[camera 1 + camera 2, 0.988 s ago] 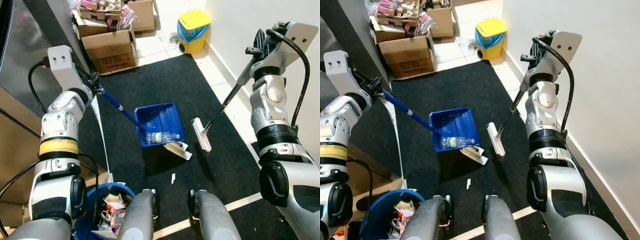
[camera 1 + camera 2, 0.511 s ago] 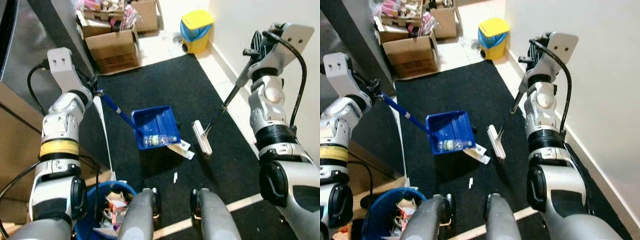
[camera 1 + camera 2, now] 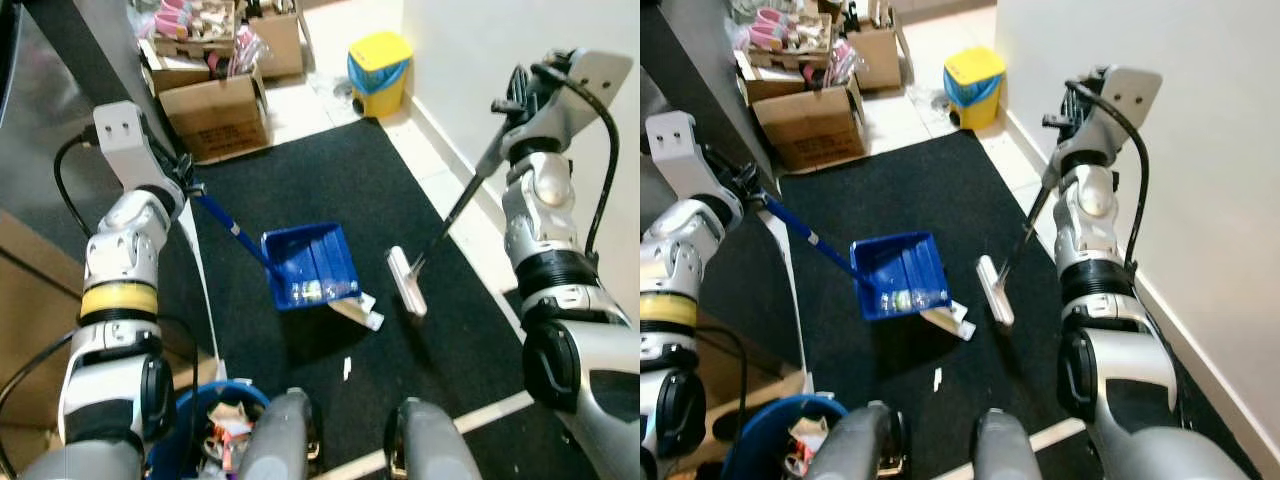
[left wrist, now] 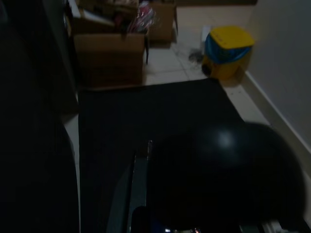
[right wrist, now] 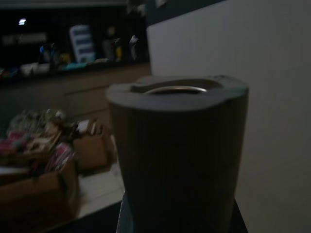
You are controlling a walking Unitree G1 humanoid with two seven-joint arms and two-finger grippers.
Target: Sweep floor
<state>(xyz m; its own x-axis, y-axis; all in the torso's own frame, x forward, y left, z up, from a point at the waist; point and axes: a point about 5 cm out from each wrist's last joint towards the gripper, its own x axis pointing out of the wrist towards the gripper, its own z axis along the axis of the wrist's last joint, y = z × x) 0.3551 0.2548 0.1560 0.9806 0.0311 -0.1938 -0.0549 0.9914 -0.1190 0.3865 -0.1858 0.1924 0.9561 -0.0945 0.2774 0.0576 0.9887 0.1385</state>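
Note:
A blue dustpan (image 3: 308,262) hangs just above the black mat (image 3: 330,190), with a small clear bottle (image 3: 315,291) lying in it near its front lip. Its blue handle (image 3: 228,225) runs up to my left gripper (image 3: 188,182), which is shut on it. A white piece of litter (image 3: 358,309) lies at the pan's front corner. Nearer my legs sits a small white scrap (image 3: 346,368). The white broom head (image 3: 406,283) hangs just above the mat, just right of the litter. Its dark handle (image 3: 455,212) rises to my right gripper (image 3: 512,95), shut on the grey top end (image 5: 177,145).
A blue bin (image 3: 215,420) full of rubbish stands by my left leg. At the back are cardboard boxes (image 3: 215,112) and a yellow bin (image 3: 377,60) on the tiled floor. A white wall (image 3: 1180,150) runs along the right, and a dark cabinet (image 3: 60,90) along the left.
The whole view has shifted a little as the camera moved. Dustpan, broom head and litter keep the same places relative to one another, and both grips hold.

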